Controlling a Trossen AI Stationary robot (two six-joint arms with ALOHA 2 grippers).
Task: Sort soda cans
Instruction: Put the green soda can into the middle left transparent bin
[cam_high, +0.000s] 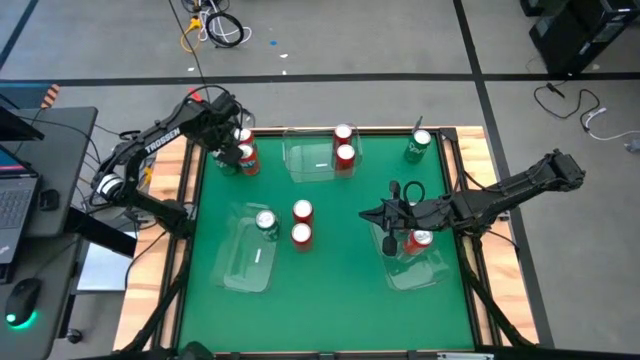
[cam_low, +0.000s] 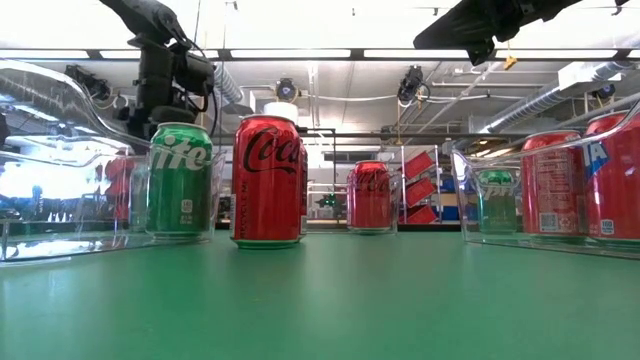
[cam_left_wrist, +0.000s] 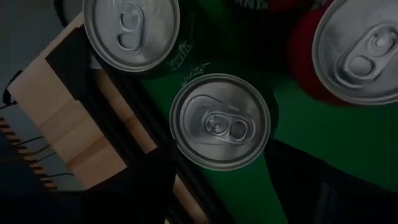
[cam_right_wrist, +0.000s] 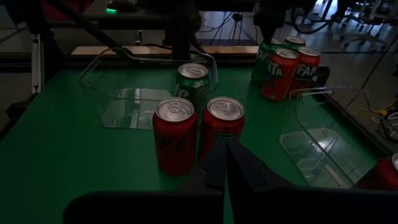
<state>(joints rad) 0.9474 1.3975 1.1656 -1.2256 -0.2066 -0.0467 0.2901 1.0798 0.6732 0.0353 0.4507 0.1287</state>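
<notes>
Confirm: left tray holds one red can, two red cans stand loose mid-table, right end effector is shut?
Not quite: the can in the left tray is green, not red, as the high view shows. The two loose red cans mid-table and the shut right end effector are as you say.

Bright light comes from long ceiling lamps (cam_low: 300, 52) in the low view, and they shine white on the clear tray (cam_low: 60, 110) walls. The green worktop (cam_high: 330, 290) looks evenly lit from above, with soft shadows beside the cans. Both wrist views are dim. In the left wrist view the silver can top (cam_left_wrist: 219, 121) glints, while the dark tool parts nearby are blurry.
</notes>
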